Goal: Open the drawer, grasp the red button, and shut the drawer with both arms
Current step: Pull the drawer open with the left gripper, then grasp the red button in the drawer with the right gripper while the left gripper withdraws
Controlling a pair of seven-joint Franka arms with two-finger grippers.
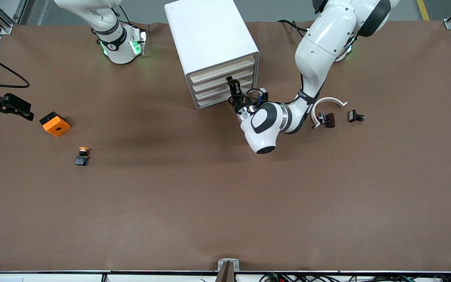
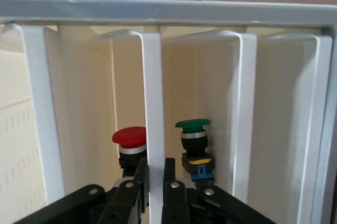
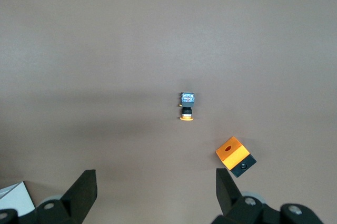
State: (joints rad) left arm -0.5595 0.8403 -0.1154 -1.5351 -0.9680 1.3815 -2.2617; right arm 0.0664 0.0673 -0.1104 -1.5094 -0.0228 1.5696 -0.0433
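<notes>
I'm pinching my left gripper (image 2: 155,182) on a white drawer handle (image 2: 152,124), its fingers (image 2: 138,177) pressed tight against both sides of that thin upright strip. In the front view this gripper (image 1: 233,87) is sitting right at the face of the white drawer cabinet (image 1: 210,47), at one of its upper drawers, with my left arm (image 1: 315,55) reaching in from its base. Through the left wrist camera I'm seeing into the drawer: the red button (image 2: 130,147) is standing inside, just past my fingers, and a green button (image 2: 194,147) is standing beside it, the handle strip running between them in the picture. More white handles (image 2: 245,118) are lining up next to mine.

My right gripper (image 3: 155,192) is hanging with its fingers (image 3: 84,192) spread wide over the bare brown tabletop (image 1: 225,203) toward the right arm's end, holding nothing, and that arm is waiting. Below it I'm seeing an orange-capped button (image 3: 186,106) lying on its side, and an orange block (image 3: 235,155) with a black base close by. In the front view that orange block (image 1: 55,123) is resting farther from the camera than the orange-capped button (image 1: 82,155).

Toward the left arm's end, a white curved piece (image 1: 327,105) is lying with a small dark part (image 1: 326,119) against it, and a black clip (image 1: 355,116) is lying just beside them
</notes>
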